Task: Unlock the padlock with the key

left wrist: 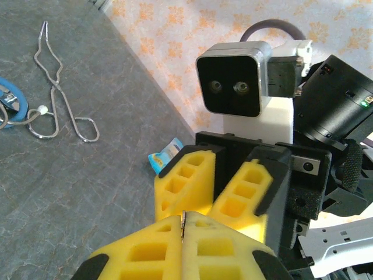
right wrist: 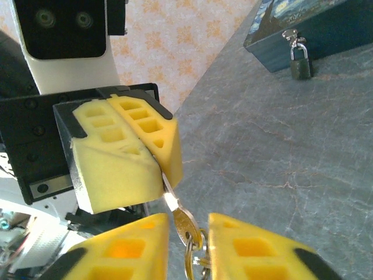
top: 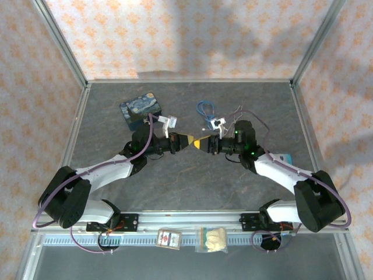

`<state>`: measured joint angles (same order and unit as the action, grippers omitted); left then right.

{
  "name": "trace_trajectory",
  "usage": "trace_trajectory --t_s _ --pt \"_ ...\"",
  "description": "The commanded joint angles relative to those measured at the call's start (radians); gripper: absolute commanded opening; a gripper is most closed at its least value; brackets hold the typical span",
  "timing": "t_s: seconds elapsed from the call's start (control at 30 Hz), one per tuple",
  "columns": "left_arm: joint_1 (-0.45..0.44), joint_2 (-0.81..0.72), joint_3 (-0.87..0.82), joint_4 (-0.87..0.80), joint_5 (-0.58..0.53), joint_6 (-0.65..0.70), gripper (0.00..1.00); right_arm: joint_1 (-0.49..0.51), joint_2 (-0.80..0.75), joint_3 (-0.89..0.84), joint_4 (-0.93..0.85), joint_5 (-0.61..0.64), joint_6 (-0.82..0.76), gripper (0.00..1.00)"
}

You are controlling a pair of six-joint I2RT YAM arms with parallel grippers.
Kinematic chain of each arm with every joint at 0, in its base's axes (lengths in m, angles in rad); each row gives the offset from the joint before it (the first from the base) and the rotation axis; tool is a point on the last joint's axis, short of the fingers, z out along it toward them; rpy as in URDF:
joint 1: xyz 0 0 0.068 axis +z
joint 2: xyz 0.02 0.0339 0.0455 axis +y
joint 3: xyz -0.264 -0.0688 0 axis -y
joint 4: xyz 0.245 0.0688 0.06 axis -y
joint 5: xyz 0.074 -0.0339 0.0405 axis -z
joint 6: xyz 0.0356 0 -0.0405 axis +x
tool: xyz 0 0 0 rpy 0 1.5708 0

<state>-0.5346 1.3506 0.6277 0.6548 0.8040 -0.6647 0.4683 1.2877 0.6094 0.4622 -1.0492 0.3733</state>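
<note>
The key [right wrist: 184, 224] hangs between parted fingers of the right gripper [right wrist: 190, 233], its blade pinched by the closed left gripper [right wrist: 164, 173] at eleven o'clock, so thin a hold that it may slip.

The key [right wrist: 185, 224] is shiny, brassy metal; the padlock [right wrist: 301, 64] has a dull dark body and a bright metal shackle. The table [right wrist: 280, 151] looks matt and stone-veined.

I read left arm [top: 111, 170] reaching forward from base, forearm angled inward; right arm [top: 280, 169] mirrors it. Gripper tips nose to nose, just right of blue tin [top: 140, 109], on its near side. Left gripper [left wrist: 182, 228]: fingers pressed together, clamped on key [right wrist: 184, 224] blade. Right gripper [right wrist: 189, 245]: jaws parted, key head between them, gap visible on one side.
</note>
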Motion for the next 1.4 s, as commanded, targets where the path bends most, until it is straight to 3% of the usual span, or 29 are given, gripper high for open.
trace_trajectory --t_s 0.0,0.1,0.17,0.2,0.23,0.3,0.43,0.67,1.0,1.2,1.37 --pt "0.006 -0.014 0.002 0.064 0.008 -0.022 0.00 -0.002 0.004 -0.001 0.049 -0.013 -0.006 0.15" --pt "0.007 -0.022 -0.002 0.062 -0.027 -0.036 0.00 -0.003 0.009 0.002 0.048 0.012 -0.015 0.03" --pt "0.007 -0.038 -0.005 0.041 -0.086 -0.045 0.25 -0.003 0.005 0.003 0.034 0.029 -0.031 0.00" --pt "0.006 -0.050 -0.004 0.019 -0.128 -0.049 0.48 -0.003 0.002 0.001 0.022 0.047 -0.041 0.00" --pt "0.007 -0.064 -0.003 -0.007 -0.177 -0.055 0.61 -0.003 -0.003 0.001 0.008 0.068 -0.054 0.00" --pt "0.008 -0.091 -0.012 -0.036 -0.277 -0.081 0.78 -0.003 -0.014 0.001 -0.015 0.108 -0.078 0.00" --pt "0.006 -0.106 -0.070 0.045 -0.382 -0.216 0.78 -0.003 -0.021 0.021 -0.075 0.169 -0.131 0.00" --pt "-0.029 -0.075 -0.068 0.091 -0.440 -0.392 0.73 0.001 -0.020 0.049 -0.115 0.239 -0.181 0.00" --pt "-0.051 -0.079 -0.063 0.090 -0.489 -0.357 0.73 0.001 0.003 0.049 -0.044 0.190 -0.087 0.00" --pt "-0.051 -0.079 -0.111 0.236 -0.439 -0.339 0.73 0.000 0.057 0.076 0.058 0.004 0.101 0.00" --pt "-0.051 -0.102 -0.099 0.245 -0.383 -0.271 0.73 0.001 0.054 0.098 0.031 -0.061 0.125 0.00"
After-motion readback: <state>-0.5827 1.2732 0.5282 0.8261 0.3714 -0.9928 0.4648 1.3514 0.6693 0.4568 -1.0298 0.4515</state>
